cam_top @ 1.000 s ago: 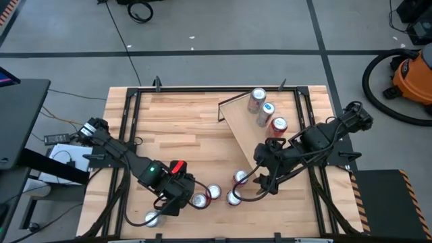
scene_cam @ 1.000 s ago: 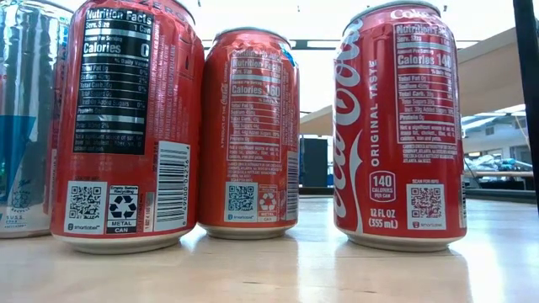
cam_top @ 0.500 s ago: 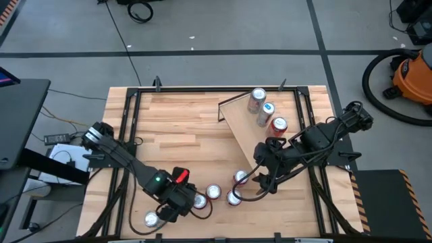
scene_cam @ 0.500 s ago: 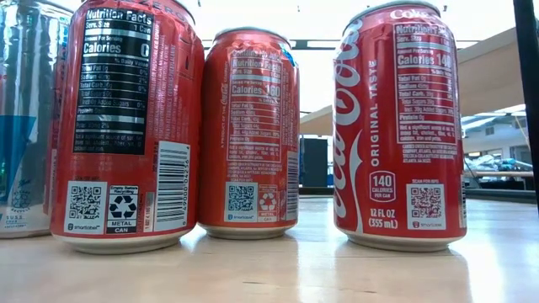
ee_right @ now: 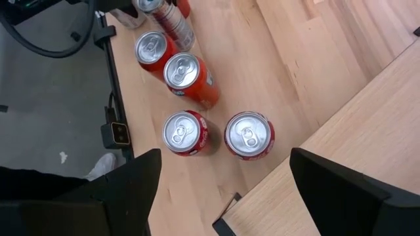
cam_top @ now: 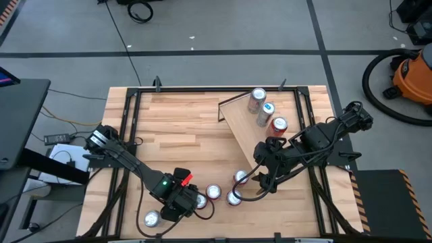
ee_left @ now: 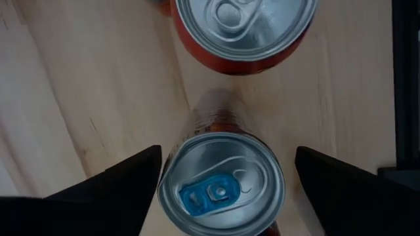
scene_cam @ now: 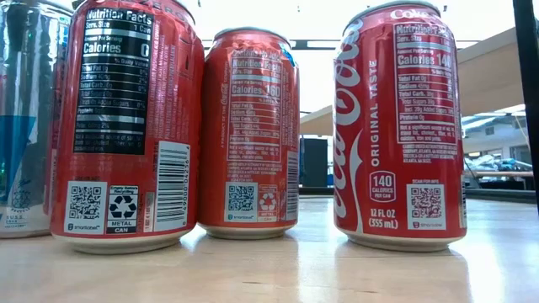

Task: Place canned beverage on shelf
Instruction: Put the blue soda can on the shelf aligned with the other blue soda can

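Left gripper (ee_left: 223, 187) spread wide astride blue-tab can (ee_left: 222, 185), apparently w/o contact.

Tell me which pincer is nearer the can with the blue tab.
Left. The left pincer straddles the blue-tab can, open. The right pincer hangs open beside the shelf.
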